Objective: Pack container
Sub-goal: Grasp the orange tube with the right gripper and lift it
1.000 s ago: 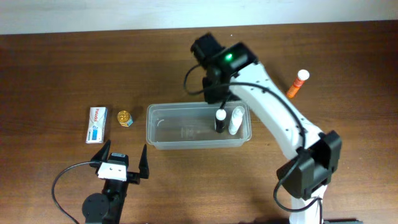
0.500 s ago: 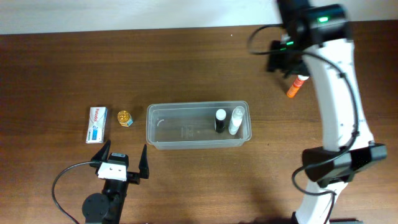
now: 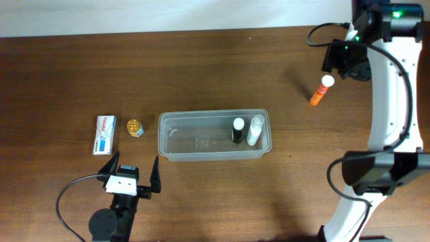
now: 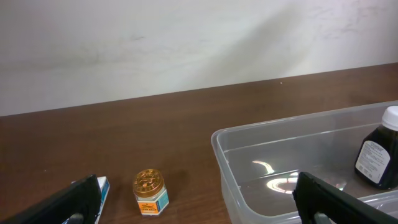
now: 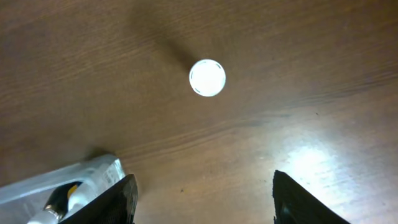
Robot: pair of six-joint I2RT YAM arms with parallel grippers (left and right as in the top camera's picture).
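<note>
The container (image 3: 201, 156), a clear rectangular tub with rounded corners and a thin rim, lies lengthwise near the middle of the counter (image 3: 80, 74), a white-capped dark bottle (image 3: 238, 129) and a clear bottle (image 3: 255, 130) standing at its right end. The left fingers (image 4: 336, 200) are spread apart and empty by the front edge, near the tub's left end; the right fingers (image 5: 297, 198) are also apart and empty, above an orange tube (image 3: 321, 90) toward the back right corner.
</note>
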